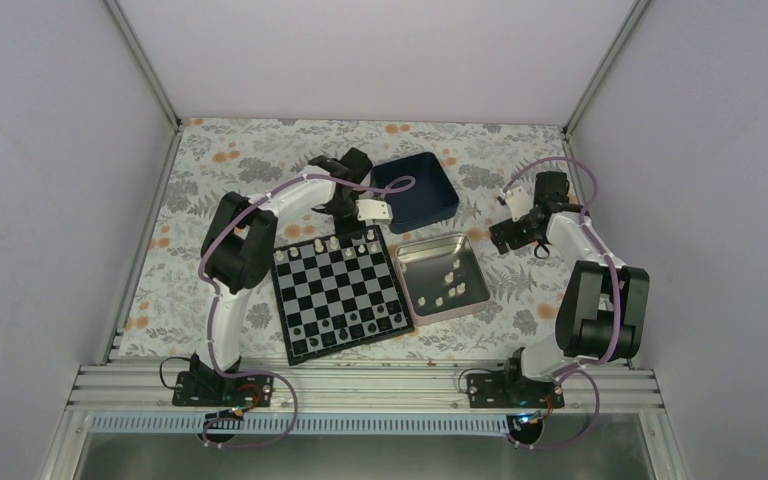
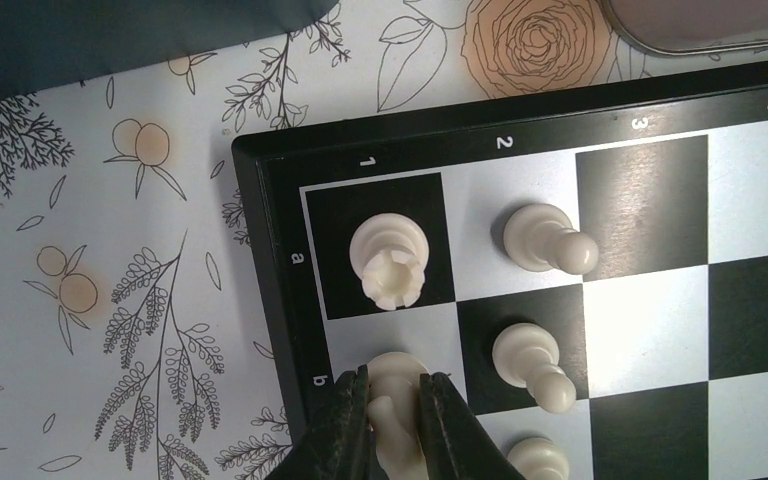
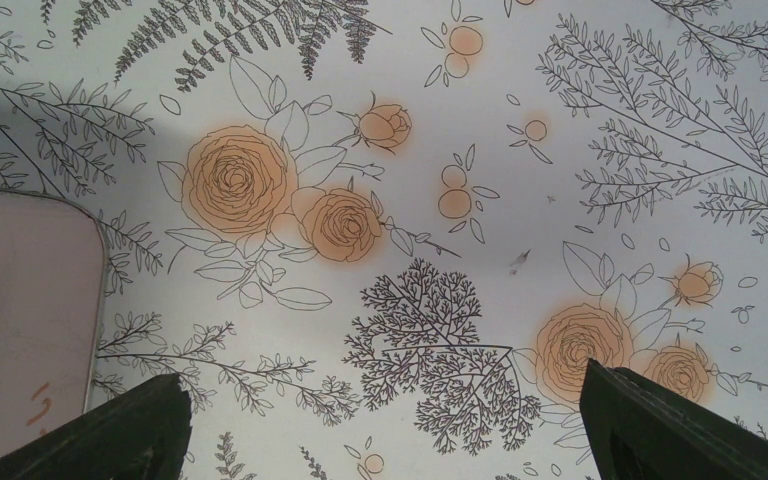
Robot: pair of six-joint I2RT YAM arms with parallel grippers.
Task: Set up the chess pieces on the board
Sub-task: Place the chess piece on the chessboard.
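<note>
The board [image 1: 345, 300] lies between the arms on the flowered cloth. Cream-white chess pieces stand along its far rows. In the left wrist view a rook [image 2: 392, 262] stands on the corner square marked a1, with two pawns [image 2: 548, 240] one file over. My left gripper [image 2: 395, 378] is shut on another cream piece [image 2: 397, 400], whose base rests on the square beside the rook. From above, that gripper [image 1: 345, 215] hangs over the board's far edge. My right gripper [image 3: 382, 385] is open over bare cloth, right of the board [image 1: 515, 232].
A silver tin [image 1: 430, 262] right of the board holds several loose cream pieces [image 1: 450, 282]. A dark blue box [image 1: 418, 190] stands behind it. Black pieces [image 1: 345, 325] fill the board's near rows. The tin's edge [image 3: 20, 300] shows at the left of the right wrist view.
</note>
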